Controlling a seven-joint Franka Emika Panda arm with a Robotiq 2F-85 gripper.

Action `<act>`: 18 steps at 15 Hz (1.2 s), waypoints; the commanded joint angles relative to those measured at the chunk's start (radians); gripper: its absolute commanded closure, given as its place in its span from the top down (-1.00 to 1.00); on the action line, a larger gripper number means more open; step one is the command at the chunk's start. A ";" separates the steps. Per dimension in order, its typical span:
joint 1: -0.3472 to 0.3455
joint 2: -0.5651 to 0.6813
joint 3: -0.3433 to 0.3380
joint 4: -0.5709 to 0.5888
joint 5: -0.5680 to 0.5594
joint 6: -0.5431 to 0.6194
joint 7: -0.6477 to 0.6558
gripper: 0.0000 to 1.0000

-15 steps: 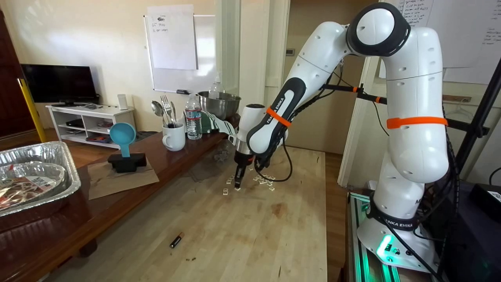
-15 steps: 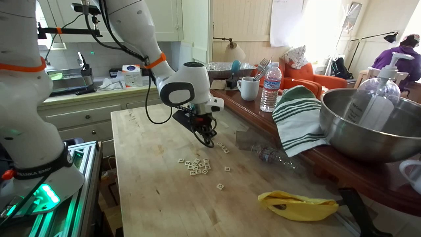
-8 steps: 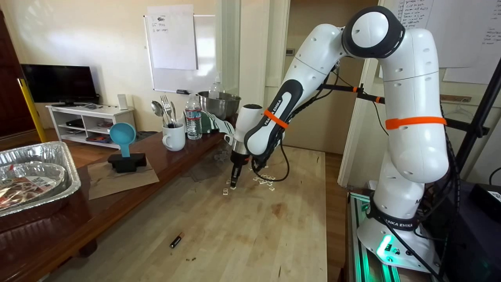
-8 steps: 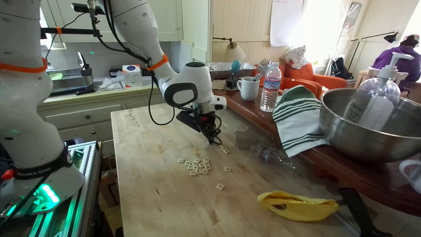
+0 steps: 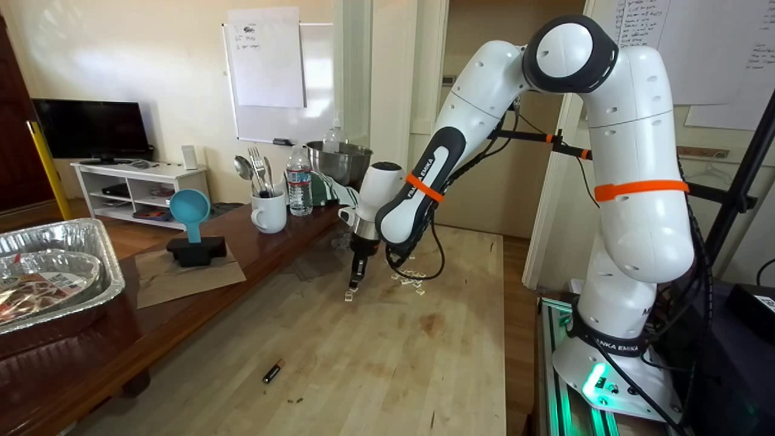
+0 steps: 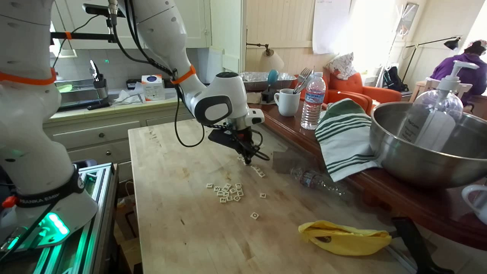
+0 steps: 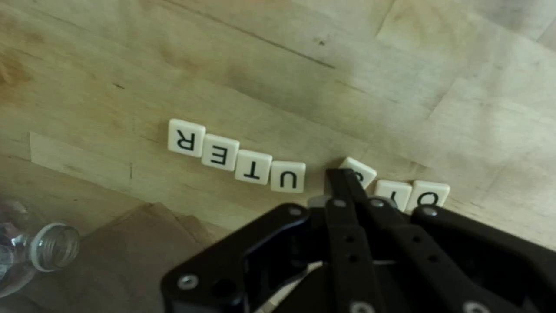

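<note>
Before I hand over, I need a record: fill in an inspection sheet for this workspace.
Surface: wooden tabletop, stained and marked.
Job's things: row of letter tiles (R, E, T, U); a skewed, partly hidden tile beside the gripper; jumbled tiles.
Clutter: battery, yellow banana-shaped pouch, plastic bottle lying down.
Gripper: fingers together, low over the tabletop; tile contact unclear.
Cables: black cable looped below the robot arm.
Surroundings: white mug, steel bowl, person in purple.

In an exterior view the arm (image 5: pixel 633 121) stands at right, bends near the top and slopes down toward the centre; the wrist (image 5: pixel 378 194) leans slightly, the gripper (image 5: pixel 353 285) points down. In the wrist view its fingers (image 7: pixel 343 221) lie together, right of centre.
</note>
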State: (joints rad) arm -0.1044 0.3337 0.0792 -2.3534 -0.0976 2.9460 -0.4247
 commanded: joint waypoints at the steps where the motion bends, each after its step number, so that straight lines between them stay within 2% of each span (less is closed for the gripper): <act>1: -0.017 0.041 0.017 0.011 -0.037 0.034 -0.046 -1.00; 9: -0.040 0.041 0.039 0.004 -0.071 0.045 -0.142 -1.00; 18: -0.030 0.042 0.030 0.004 -0.096 0.055 -0.181 -1.00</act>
State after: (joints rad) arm -0.1263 0.3385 0.1057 -2.3534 -0.1645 2.9609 -0.5963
